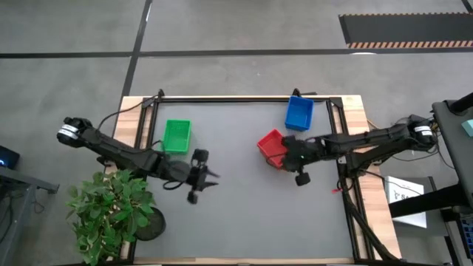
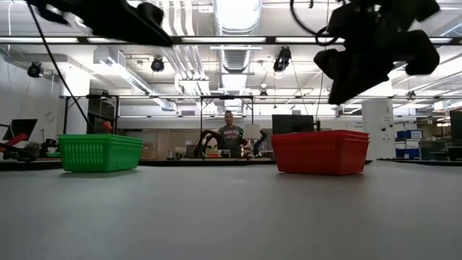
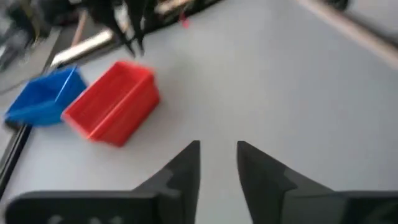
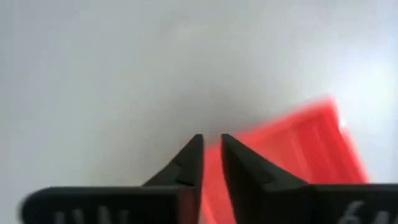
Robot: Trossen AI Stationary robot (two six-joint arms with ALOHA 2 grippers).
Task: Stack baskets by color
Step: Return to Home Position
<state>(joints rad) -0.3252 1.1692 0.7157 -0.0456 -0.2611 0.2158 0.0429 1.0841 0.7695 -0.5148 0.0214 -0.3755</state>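
Three baskets stand on their bottoms on the grey table. A green basket (image 1: 177, 137) (image 2: 99, 152) is at the far left, a blue basket (image 1: 298, 113) (image 3: 43, 96) at the far right, and a red basket (image 1: 273, 148) (image 2: 320, 152) (image 3: 115, 102) (image 4: 292, 155) just in front of the blue one. My right gripper (image 1: 287, 153) (image 4: 212, 142) hangs above the red basket's near right part, its fingers a narrow gap apart with nothing between them. My left gripper (image 1: 205, 176) (image 3: 217, 149) is open in the air left of centre, pointing toward the red basket.
A potted plant (image 1: 111, 210) stands at the table's near left corner. Black frame rails (image 1: 244, 98) run along the far edge and both sides. The middle and near part of the table (image 1: 251, 222) is bare. A person (image 2: 231, 137) stands far off in the room.
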